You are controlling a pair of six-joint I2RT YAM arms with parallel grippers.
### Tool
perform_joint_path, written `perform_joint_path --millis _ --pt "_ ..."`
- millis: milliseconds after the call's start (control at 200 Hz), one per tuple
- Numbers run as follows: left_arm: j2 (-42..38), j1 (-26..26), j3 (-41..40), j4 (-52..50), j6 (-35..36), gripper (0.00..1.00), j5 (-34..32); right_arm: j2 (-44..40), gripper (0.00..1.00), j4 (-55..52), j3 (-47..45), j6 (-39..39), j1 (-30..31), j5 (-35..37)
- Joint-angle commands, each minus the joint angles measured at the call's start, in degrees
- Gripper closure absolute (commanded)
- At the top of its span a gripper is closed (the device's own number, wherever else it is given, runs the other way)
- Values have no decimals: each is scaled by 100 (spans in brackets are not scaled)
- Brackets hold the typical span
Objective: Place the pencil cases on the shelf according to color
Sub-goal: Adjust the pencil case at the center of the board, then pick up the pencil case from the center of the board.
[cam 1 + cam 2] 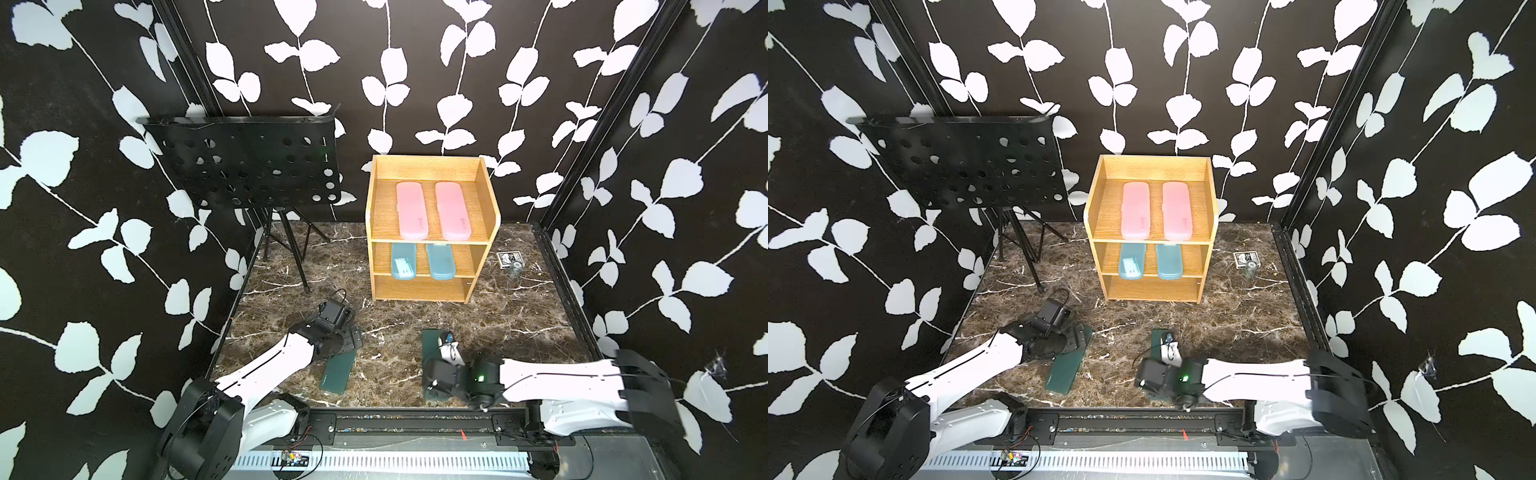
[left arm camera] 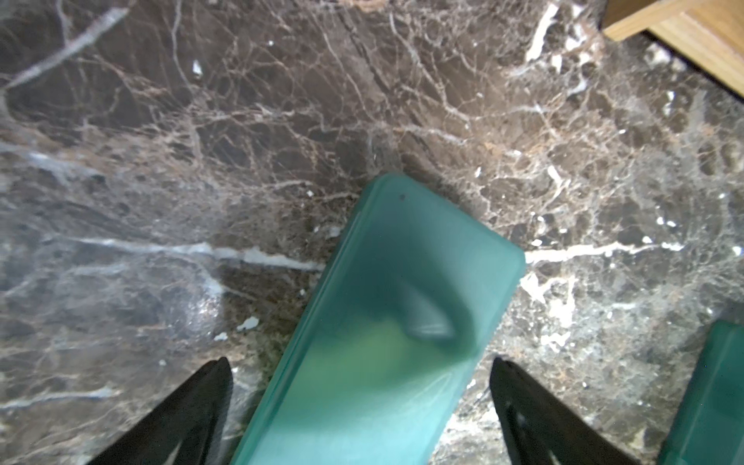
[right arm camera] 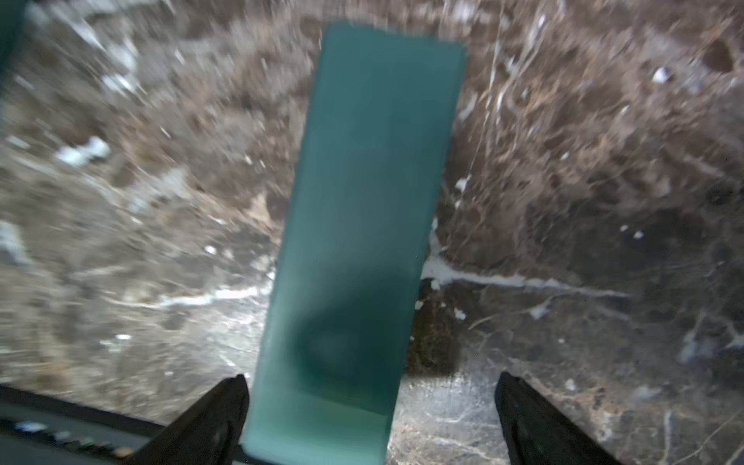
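Clearance both sides: left green case [image 2: 382, 302] lies lengthwise between my spread left fingers [image 2: 181, 414], right green case [image 3: 362, 201] between my spread right fingers [image 3: 201, 426].

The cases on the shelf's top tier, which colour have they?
The cases are pink, clearest in a top view.

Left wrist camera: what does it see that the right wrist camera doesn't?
Only the left wrist view shows a corner of the wooden shelf. Only the right wrist view, which is blurrier, shows a dark rail at the table's edge. Both show a dark green pencil case on the marble table: the left green case under the open left gripper, and the right green case under the open right gripper.
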Motion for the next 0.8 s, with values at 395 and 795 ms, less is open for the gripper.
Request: perform_joint_path --millis 395,795 --pt "-833 -19 -120 -428 156 1 -264 1170 11 312 -174 1639 521 104" --pt "-799 -23 -131 -279 157 1 -497 -903 37 -68 -854 1048 425 1361"
